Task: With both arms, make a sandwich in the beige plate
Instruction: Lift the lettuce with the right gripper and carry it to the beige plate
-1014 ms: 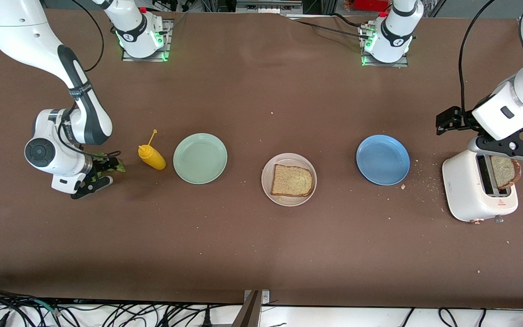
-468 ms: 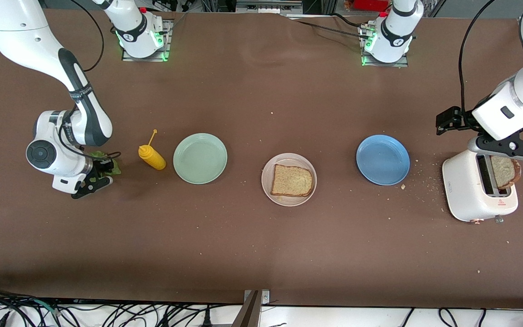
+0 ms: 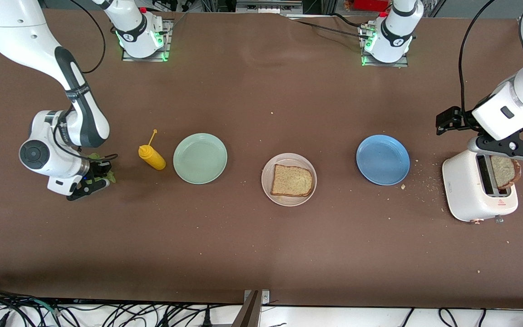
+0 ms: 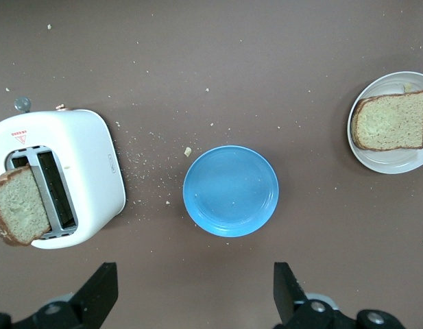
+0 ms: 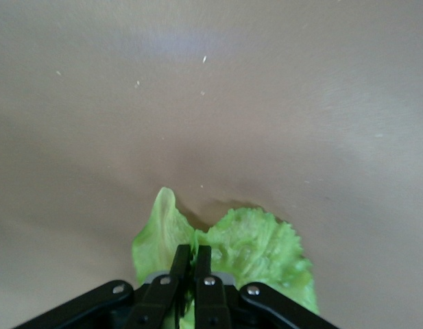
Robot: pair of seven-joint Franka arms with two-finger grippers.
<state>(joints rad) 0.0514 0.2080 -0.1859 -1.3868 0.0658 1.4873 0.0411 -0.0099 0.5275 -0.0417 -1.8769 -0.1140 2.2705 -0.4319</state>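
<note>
Red warning label on toaster

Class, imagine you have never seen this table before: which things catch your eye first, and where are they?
The right gripper, at the right arm's end of the table, is shut on a green lettuce leaf. Mid-table, one bread slice lies in the beige plate. Another slice sticks out of the white toaster, under the open left gripper.
</note>
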